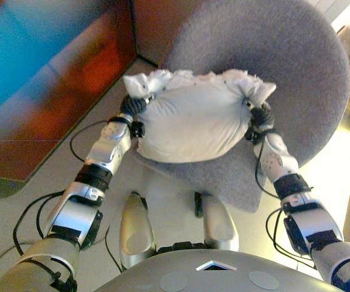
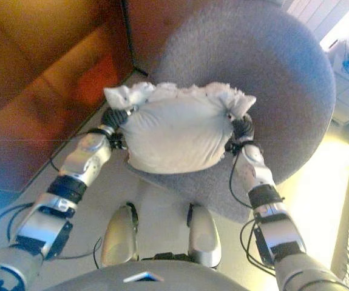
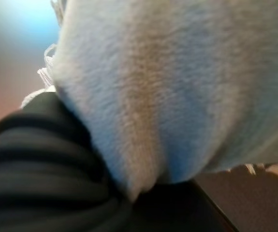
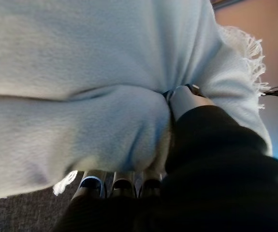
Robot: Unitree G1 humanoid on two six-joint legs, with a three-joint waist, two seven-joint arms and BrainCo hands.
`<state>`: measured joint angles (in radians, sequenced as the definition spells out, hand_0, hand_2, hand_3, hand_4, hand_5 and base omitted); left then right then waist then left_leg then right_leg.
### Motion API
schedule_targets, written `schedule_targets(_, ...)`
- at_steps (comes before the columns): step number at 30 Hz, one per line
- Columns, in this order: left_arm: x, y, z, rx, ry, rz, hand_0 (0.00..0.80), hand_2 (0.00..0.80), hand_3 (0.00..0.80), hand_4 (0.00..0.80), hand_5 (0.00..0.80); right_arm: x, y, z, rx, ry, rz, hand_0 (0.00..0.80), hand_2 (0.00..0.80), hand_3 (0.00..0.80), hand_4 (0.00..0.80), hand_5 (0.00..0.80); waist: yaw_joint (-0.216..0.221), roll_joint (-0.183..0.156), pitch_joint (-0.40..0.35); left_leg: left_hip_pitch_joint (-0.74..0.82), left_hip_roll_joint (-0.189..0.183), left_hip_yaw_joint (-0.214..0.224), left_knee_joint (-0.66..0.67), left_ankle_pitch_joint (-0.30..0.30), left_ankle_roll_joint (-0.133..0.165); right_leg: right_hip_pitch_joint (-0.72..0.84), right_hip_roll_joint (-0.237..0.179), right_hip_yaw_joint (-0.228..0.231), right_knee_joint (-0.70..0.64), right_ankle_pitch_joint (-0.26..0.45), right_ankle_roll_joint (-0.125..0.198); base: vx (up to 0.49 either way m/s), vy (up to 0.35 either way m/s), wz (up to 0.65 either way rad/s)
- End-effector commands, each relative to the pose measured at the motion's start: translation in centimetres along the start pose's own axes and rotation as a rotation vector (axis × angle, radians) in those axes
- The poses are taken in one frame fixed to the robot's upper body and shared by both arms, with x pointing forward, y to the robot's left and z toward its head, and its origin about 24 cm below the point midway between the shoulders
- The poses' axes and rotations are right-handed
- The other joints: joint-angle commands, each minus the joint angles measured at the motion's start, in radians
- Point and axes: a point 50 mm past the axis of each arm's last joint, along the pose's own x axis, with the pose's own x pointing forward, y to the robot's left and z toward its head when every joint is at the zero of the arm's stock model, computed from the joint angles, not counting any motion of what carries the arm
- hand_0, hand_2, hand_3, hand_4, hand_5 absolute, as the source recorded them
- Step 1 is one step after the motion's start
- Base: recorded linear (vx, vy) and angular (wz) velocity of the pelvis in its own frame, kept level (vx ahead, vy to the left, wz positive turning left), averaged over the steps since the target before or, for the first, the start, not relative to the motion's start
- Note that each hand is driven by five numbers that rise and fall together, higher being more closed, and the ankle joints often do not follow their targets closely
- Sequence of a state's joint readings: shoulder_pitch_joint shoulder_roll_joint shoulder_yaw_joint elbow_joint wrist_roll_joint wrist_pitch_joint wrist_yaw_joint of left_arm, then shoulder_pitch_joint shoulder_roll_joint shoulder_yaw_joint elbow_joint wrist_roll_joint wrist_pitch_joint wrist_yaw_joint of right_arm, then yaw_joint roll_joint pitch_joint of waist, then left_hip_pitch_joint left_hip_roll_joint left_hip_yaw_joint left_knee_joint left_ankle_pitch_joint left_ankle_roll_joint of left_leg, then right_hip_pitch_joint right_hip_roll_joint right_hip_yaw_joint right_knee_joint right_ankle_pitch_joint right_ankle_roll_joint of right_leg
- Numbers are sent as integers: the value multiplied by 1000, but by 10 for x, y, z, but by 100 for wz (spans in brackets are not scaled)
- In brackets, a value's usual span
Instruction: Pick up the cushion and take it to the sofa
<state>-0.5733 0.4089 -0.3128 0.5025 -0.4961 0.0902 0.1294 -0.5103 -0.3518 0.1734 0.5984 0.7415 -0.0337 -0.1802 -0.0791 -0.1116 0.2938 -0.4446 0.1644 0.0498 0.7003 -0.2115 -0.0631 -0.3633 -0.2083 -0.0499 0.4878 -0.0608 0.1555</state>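
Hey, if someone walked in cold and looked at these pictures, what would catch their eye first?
First, the white fringed cushion held up in the middle between both hands, the left hand at one end and the right hand pinching the fabric at the other. Right behind it sits a big round grey chair, and a reddish-brown wall runs along the robot's left.

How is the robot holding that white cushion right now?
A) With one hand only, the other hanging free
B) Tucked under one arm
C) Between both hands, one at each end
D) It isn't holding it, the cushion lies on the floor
C: the white cushion is held up over the grey round seat, with the left hand at one end and the right hand pinching the other.
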Motion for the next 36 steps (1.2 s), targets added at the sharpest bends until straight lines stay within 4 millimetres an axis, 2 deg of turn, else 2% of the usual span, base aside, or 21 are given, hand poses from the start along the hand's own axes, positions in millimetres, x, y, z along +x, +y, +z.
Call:
schedule_targets(1, 5, -30, 22, -85, -116, -65, 800, 800, 800, 800, 800, 8, 8, 36, 31, -124, 77, 800, 800, 800, 800, 800, 24, 16, -47, 158, 75, -21, -35, -83, -14, -50, -66, 74, 119, 30, 78, 151, -62, -7)
schedule_targets(3, 6, -32, 17, -82, -85, -64, 800, 800, 800, 800, 800, 10, 4, 32, 44, -97, 57, 800, 800, 800, 800, 800, 29, 12, -48, 169, 85, -27, -40, -77, -25, -38, -69, 70, 120, 29, 87, 148, -82, -4)
schedule_targets(7, 7, -42, 18, -39, -69, -99, 800, 800, 800, 800, 800, 16, 0, 44, 129, -111, 13, 800, 800, 800, 800, 800, 42, 7, -40, 168, 100, -48, -52, -63, -49, -18, -69, 54, 100, 24, 95, 58, -109, 6)
schedule_targets(11, 10, -48, 32, -42, -98, -113, 800, 800, 800, 800, 800, 21, 0, 71, 127, -180, -2, 800, 800, 800, 800, 800, 48, -2, -21, 138, 109, -72, -70, -38, -71, -25, -64, 43, 73, 28, 101, -78, -101, 18)
schedule_targets(16, 9, -59, 35, -76, -93, -120, 800, 800, 800, 800, 800, 25, -8, 93, 95, -200, -16, 800, 800, 800, 800, 800, 55, -18, -24, 140, 123, -83, -94, -15, -90, 7, -55, 27, 23, 35, 101, 38, -85, 0)
schedule_targets(21, 5, -86, 47, -87, -119, -194, 800, 800, 800, 800, 800, 27, -14, 128, 77, -289, -59, 800, 800, 800, 800, 800, 63, -40, -29, 119, 141, -92, -106, 4, -109, 34, -36, 7, -25, 40, 92, 13, -88, 0)
schedule_targets(24, 2, -101, 53, -153, -121, -234, 800, 800, 800, 800, 800, 28, -14, 144, -26, -297, -65, 800, 800, 800, 800, 800, 65, -51, -33, 107, 149, -100, -102, 10, -118, 47, -34, 1, -37, 38, 90, 41, -43, -8)
schedule_targets(28, -4, -116, 59, -477, -94, -285, 800, 800, 800, 800, 800, 32, -17, 144, -139, -256, -51, 800, 800, 800, 800, 800, 74, -67, -42, 103, 156, -110, -109, 19, -128, 69, -25, -5, -61, 35, 85, 87, -61, -3)
schedule_targets(31, -7, -125, 65, -450, -121, -299, 800, 800, 800, 800, 800, 37, -11, 149, -169, -242, -67, 800, 800, 800, 800, 800, 89, -76, -22, 47, 151, -138, -82, 21, -138, 53, -18, -8, -60, 35, 75, -61, -93, -4)
schedule_targets(36, -4, -129, 65, -406, -130, -307, 800, 800, 800, 800, 800, 43, -13, 166, -174, -235, -153, 800, 800, 800, 800, 800, 108, -57, 11, -20, 138, -168, -62, 35, -150, 16, -19, -11, -43, 28, 63, -53, 4, 3)
